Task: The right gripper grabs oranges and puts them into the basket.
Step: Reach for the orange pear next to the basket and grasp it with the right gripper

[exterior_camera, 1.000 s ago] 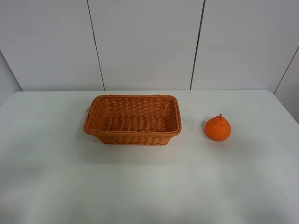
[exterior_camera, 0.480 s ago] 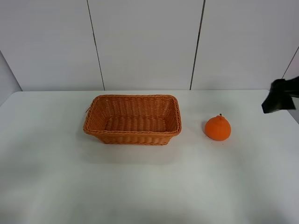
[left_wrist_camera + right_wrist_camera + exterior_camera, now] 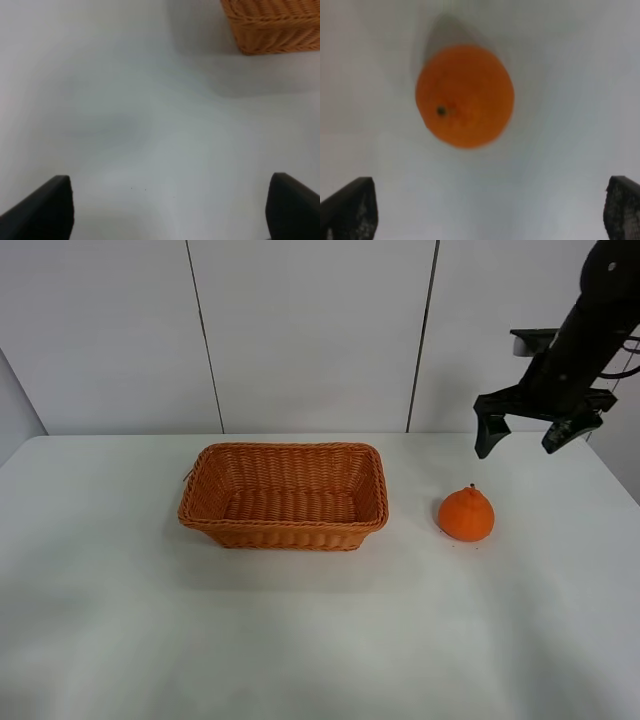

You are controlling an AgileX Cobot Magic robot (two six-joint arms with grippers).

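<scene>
The orange (image 3: pixel 466 515), round with a knobby neck and dark stem, sits on the white table (image 3: pixel 320 640) right of the wicker basket (image 3: pixel 285 497). My right gripper (image 3: pixel 520 442) hangs open in the air above and behind the orange, apart from it. In the right wrist view the orange (image 3: pixel 464 95) lies ahead of the two wide-spread fingertips (image 3: pixel 350 210), stem facing the camera. The basket is empty. My left gripper (image 3: pixel 170 207) is open over bare table, with a basket corner (image 3: pixel 272 25) at the edge of its view.
White wall panels (image 3: pixel 310 335) stand behind the table. The table's right edge (image 3: pixel 612 475) runs well to the right of the orange.
My right arm has come into the exterior view from the right edge and moved left and down, now hanging open above the orange. Orange and basket have not moved.
</scene>
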